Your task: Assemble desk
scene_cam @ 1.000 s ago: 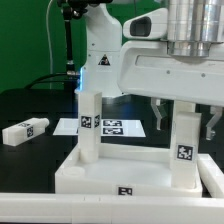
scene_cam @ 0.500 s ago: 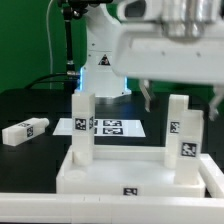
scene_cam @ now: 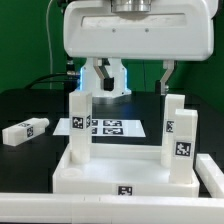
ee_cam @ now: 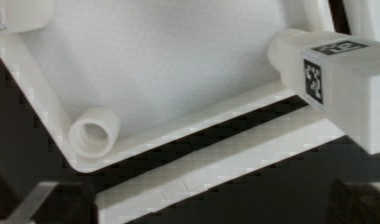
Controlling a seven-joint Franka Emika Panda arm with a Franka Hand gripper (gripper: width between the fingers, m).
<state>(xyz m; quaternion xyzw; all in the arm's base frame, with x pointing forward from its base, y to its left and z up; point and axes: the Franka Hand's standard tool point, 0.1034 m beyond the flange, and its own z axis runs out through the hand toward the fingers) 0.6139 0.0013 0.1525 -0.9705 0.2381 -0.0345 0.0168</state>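
Note:
The white desk tabletop [scene_cam: 100, 178] lies rim up at the front, and three white tagged legs stand in it. One leg [scene_cam: 80, 125] is on the exterior view's left. Two legs [scene_cam: 183, 145] are on the right, one behind the other. A fourth leg [scene_cam: 25, 130] lies loose on the black table at the left. My gripper [scene_cam: 126, 85] hangs open and empty above the tabletop, between the standing legs and touching none. The wrist view shows the tabletop's inside [ee_cam: 169, 60], an empty round corner socket [ee_cam: 98, 130], one standing leg [ee_cam: 338, 75] and my open gripper [ee_cam: 201, 205].
The marker board [scene_cam: 112, 127] lies flat on the table behind the tabletop. The robot's white base [scene_cam: 105, 75] stands at the back. A white ledge [scene_cam: 60, 205] runs along the front edge.
My hand has moved from over the right-hand legs toward the exterior view's left and a little up. It now hangs centred over the tabletop. The standing legs have shifted a little to the left.

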